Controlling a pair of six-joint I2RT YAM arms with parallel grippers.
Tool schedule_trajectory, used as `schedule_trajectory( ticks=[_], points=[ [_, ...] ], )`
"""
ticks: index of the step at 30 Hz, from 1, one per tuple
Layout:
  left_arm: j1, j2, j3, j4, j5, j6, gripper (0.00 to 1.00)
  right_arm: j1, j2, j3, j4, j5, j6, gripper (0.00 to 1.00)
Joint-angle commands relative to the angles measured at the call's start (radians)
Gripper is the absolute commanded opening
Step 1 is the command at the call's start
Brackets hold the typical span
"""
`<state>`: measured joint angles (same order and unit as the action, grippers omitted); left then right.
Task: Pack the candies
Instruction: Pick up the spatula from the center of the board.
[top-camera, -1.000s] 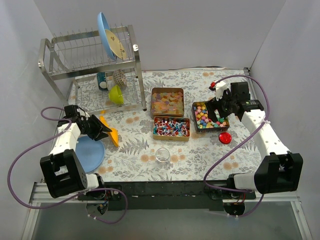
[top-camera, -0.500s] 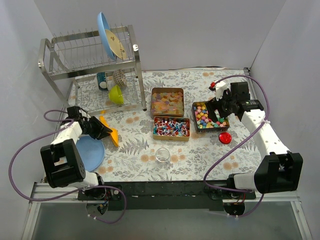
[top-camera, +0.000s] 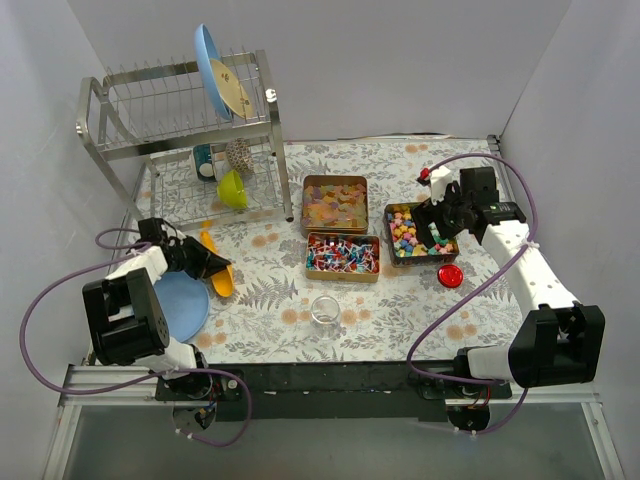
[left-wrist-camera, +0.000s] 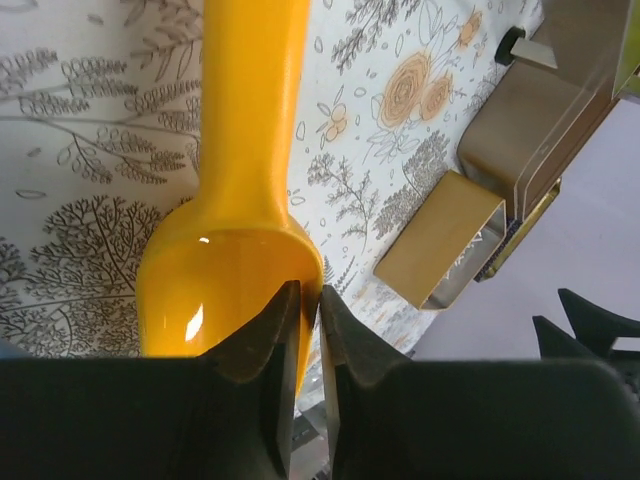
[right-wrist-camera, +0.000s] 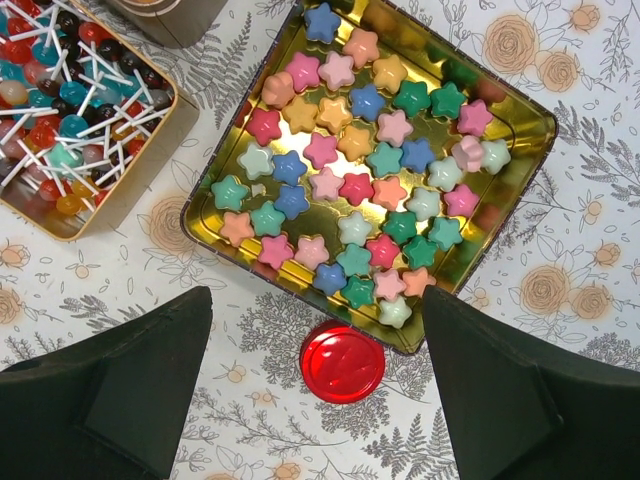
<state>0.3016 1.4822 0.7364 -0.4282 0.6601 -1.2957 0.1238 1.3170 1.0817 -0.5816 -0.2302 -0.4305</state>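
Note:
The candies lie in three gold tins: bright star-shaped candies (top-camera: 402, 228) on the right, red-blue-white wrapped candies on sticks (top-camera: 343, 254) in the middle, and pale orange-yellow candies (top-camera: 334, 199) behind them. My right gripper (top-camera: 433, 226) hangs open and empty over the star candies (right-wrist-camera: 360, 165), its near edge and the red lid (right-wrist-camera: 342, 361) between the fingertips (right-wrist-camera: 190, 320). My left gripper (top-camera: 210, 264) is shut on the rim of the orange scoop (top-camera: 222, 284), far left of the tins. In the left wrist view the jaws (left-wrist-camera: 307, 292) pinch the bowl edge of the scoop (left-wrist-camera: 250, 140).
A small glass jar (top-camera: 323, 308) stands open in front of the tins. The red lid (top-camera: 450, 275) lies beside the star tin. A blue plate (top-camera: 178, 308) lies under my left arm. A dish rack (top-camera: 180, 130) with a plate and cups fills the back left.
My left gripper has come down a little and closed on the scoop. The right gripper has stayed nearly still over the star tin.

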Motion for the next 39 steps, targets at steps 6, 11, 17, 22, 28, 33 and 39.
schedule_trajectory(
  ticks=[6,11,17,22,28,33,39],
  points=[
    [0.005,-0.112,0.03,-0.173,0.076,0.12,0.0,-0.006,-0.029,0.0,0.025,-0.006,-0.022,0.93],
    [0.004,-0.128,0.109,-0.343,0.117,0.263,0.0,-0.006,-0.019,0.004,0.031,-0.023,-0.022,0.92],
    [-0.034,-0.171,0.149,-0.515,0.225,0.503,0.0,-0.006,-0.027,0.044,-0.023,-0.128,-0.089,0.91],
    [-0.345,-0.259,0.133,-0.508,0.366,0.549,0.0,0.003,-0.044,0.08,-0.115,-0.31,-0.201,0.88],
    [-0.458,-0.2,0.179,-0.523,0.403,0.576,0.0,0.016,-0.006,0.213,-0.221,-0.382,-0.33,0.88],
    [-0.606,-0.035,0.411,-0.537,0.315,0.668,0.0,0.016,0.07,0.383,-0.322,-0.529,-0.415,0.88],
    [-0.737,0.154,0.769,-0.765,0.133,1.094,0.0,0.017,0.182,0.556,-0.392,-0.74,-0.375,0.91]
  ],
)
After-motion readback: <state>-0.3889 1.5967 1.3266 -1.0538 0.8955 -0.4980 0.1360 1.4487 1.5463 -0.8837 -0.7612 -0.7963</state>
